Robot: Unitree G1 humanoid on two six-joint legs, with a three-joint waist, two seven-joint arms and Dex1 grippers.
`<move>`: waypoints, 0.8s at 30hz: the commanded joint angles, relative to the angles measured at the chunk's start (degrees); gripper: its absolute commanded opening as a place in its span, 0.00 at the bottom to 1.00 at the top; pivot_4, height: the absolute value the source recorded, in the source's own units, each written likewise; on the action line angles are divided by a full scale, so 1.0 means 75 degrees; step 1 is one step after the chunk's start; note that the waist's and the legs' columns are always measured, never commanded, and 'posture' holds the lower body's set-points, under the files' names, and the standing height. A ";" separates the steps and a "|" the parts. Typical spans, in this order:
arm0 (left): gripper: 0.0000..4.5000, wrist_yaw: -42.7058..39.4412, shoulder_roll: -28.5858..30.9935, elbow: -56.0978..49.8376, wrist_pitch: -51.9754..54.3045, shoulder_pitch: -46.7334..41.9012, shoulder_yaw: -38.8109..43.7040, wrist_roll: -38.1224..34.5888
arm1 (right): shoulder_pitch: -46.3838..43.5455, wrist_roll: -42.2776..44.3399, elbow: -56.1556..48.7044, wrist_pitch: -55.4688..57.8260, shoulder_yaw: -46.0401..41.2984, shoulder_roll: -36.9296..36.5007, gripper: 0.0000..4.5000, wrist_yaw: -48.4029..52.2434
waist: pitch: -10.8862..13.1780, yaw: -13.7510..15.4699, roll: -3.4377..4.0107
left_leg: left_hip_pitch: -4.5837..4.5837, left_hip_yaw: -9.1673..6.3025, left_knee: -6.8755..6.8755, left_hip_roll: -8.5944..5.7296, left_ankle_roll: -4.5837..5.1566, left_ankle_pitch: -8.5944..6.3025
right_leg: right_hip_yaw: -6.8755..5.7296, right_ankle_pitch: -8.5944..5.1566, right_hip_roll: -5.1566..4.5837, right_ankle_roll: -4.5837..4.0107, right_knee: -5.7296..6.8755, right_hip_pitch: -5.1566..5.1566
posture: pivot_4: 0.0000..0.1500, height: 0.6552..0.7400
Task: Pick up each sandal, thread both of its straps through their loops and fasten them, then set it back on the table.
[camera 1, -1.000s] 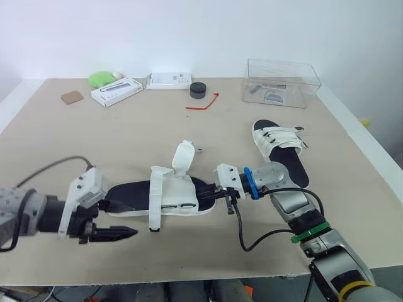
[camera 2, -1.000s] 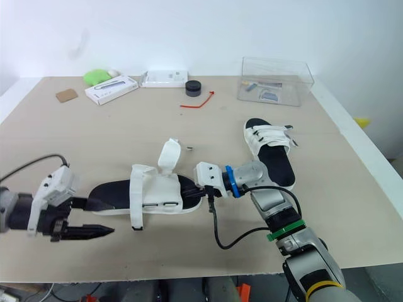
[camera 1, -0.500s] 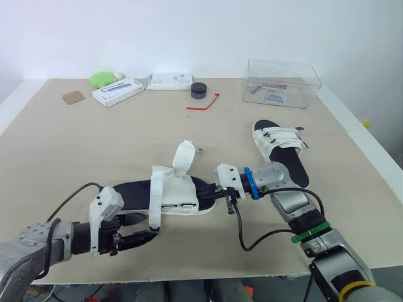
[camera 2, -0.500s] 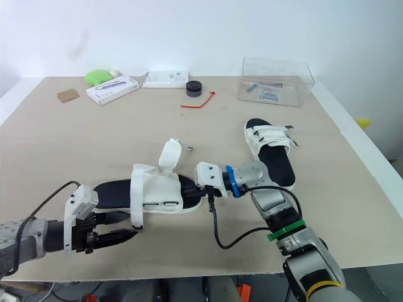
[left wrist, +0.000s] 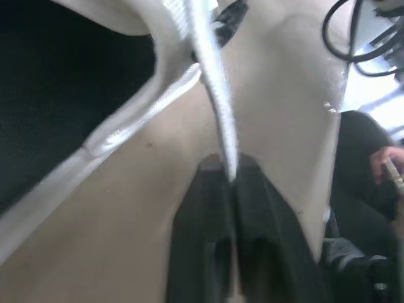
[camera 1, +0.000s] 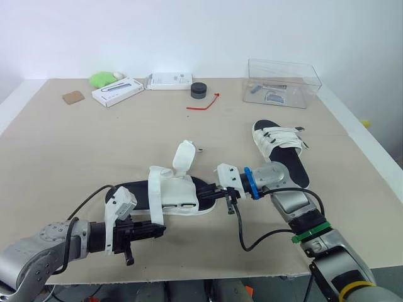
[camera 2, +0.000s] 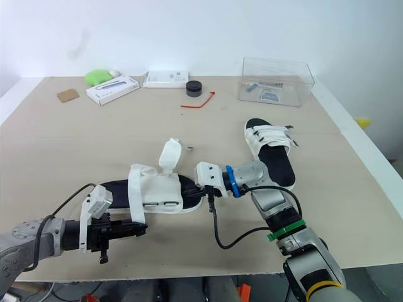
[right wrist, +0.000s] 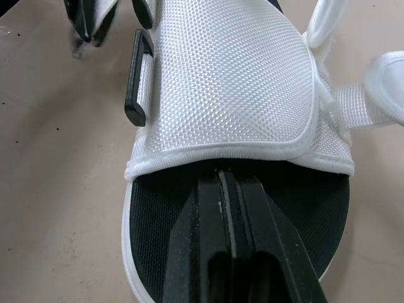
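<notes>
Surface: tan table (camera 1: 75, 145) with a white edge, set against a plain white wall (camera 1: 189, 31).

Landmark: open sandal (camera 1: 173, 194), white upper on a black footbed, lying flat near the table's front edge.
- One strap (camera 1: 154, 201) is draped over the side of the open sandal. Its free end is pinched in the left gripper (left wrist: 228, 165), whose fingers are closed on it just in front of the sandal.
- The second strap (camera 1: 183, 157) stands up from the sandal's far side, unthreaded.
- The right gripper (right wrist: 228, 178) is at the sandal's toe end, fingers pressed together over the footbed. Whether it pinches anything cannot be told.

Beside the landmark:
- Fastened sandal (camera 1: 280, 151): to the right and a little beyond, both straps across, flat on the table.

Well beyond the landmark, along the wall side:
- Clear box (camera 1: 283, 82), far right, small items inside.
- Black puck (camera 1: 199, 90), with a red tie (camera 1: 204, 102) just before it.
- Two white boxes (camera 1: 115, 92) (camera 1: 169, 80).
- Green lump (camera 1: 101, 78) and brown pad (camera 1: 72, 97), far left.

Room: in the left wrist view, a person's hand (left wrist: 388, 167) shows past the table's front edge.
</notes>
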 commanded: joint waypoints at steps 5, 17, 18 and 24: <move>0.01 0.0242 -0.0077 0.0733 0.0966 -0.0783 0.0921 -0.2069 | 0.0009 -0.0128 -0.0187 0.0105 -0.0018 -0.0134 0.00 -0.0031 | 0.0000 0.0000 -0.0001 | 0.0000 -0.0003 0.0000 0.0000 0.0000 0.0000 | -0.0001 0.0000 0.0000 0.0000 0.0000 0.0000 | 1.00 1.00; 0.01 0.0370 -0.0145 0.2459 0.1590 -0.2869 0.0647 -0.2964 | 0.0031 -0.0155 -0.0267 0.0170 -0.0055 -0.0215 0.00 -0.0106 | -0.0001 -0.0001 -0.0006 | -0.0005 -0.0006 0.0003 -0.0011 -0.0003 0.0002 | -0.0004 0.0003 -0.0003 0.0006 -0.0002 0.0002 | 1.00 1.00; 0.01 0.0191 -0.0133 0.2532 0.1559 -0.2935 0.0434 -0.2735 | 0.0044 -0.0156 -0.0287 0.0182 -0.0054 -0.0219 0.00 -0.0113 | -0.0001 -0.0001 -0.0006 | -0.0005 -0.0003 0.0003 -0.0011 -0.0004 0.0002 | -0.0003 0.0003 -0.0003 0.0006 -0.0002 0.0001 | 1.00 1.00; 0.01 -0.0663 -0.0088 0.2873 0.1601 -0.3293 -0.0332 -0.2048 | 0.0117 -0.0159 -0.0440 0.0275 -0.0057 -0.0230 0.00 -0.0176 | -0.0001 0.0000 -0.0006 | -0.0008 -0.0008 0.0003 -0.0012 -0.0007 0.0004 | -0.0004 0.0001 -0.0003 0.0005 -0.0003 0.0000 | 1.00 1.00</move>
